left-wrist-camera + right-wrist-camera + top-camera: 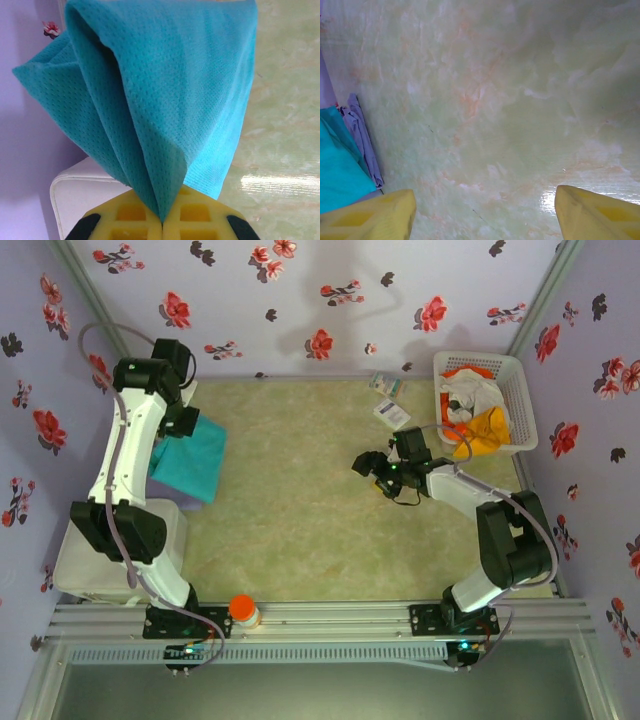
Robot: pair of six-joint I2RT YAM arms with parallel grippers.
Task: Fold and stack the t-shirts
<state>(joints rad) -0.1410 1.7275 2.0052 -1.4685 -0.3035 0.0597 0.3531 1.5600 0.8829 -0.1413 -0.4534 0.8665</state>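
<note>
A shirt (192,460) is draped at the table's (300,530) left edge, pinched in the left gripper (162,225), with a second shirt (362,135) lying partly beneath it. A basket (522,375) is set in the far right corner, with garments (480,415) piled in it; two packets (391,400) are laid just left of it.

I can read no word, number or brand mark here; two small packets lie on the surface (300,530) just left of the basket (524,390); the far packet (388,385) and the near packet (392,415) both carry some dark print; it is too small and blurred for me to make out a single letter.
</note>
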